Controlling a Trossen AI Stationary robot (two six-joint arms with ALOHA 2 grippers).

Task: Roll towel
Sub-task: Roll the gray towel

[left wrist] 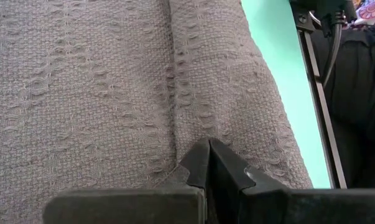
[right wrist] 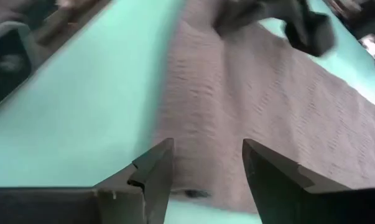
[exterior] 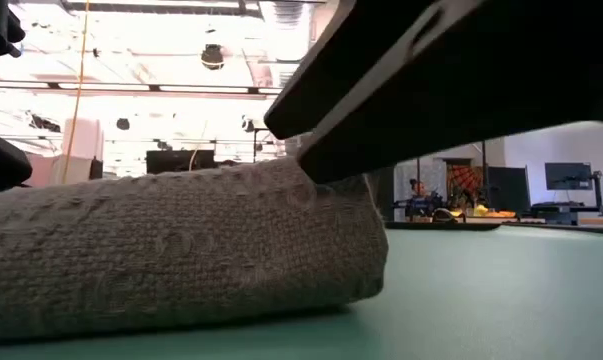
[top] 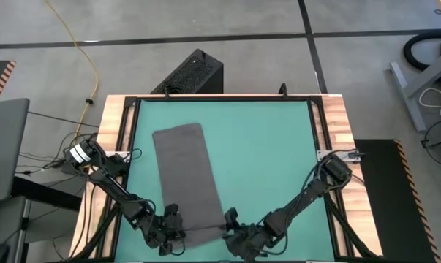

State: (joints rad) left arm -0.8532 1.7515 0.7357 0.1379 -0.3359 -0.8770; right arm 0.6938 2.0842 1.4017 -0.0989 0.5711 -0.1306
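The dark grey towel [top: 183,172] lies as a long strip on the green mat [top: 271,161], running from far to near. Its near end [top: 203,235] is rolled over into a low bulge [exterior: 181,250] that rests on the mat. My left gripper [top: 175,221] is shut at the left side of this near end. My right gripper [top: 231,219] stands open by the roll's right side. In its wrist view the towel [right wrist: 268,106] lies beyond the spread fingers [right wrist: 206,162], with nothing between them. My left gripper has its shut fingertips [left wrist: 209,152] on the towel at the crease [left wrist: 173,118] between the rolled near end [left wrist: 231,87] and the flat part [left wrist: 81,93]. The fingers slant down from the table's left side. Whether any cloth is caught between them I cannot tell.
A black frame [top: 118,124] borders the mat. Bare mat stretches to the right of the towel. A black box [top: 194,73] stands on the floor beyond the far edge, and a grey laptop [top: 4,146] sits left of the table.
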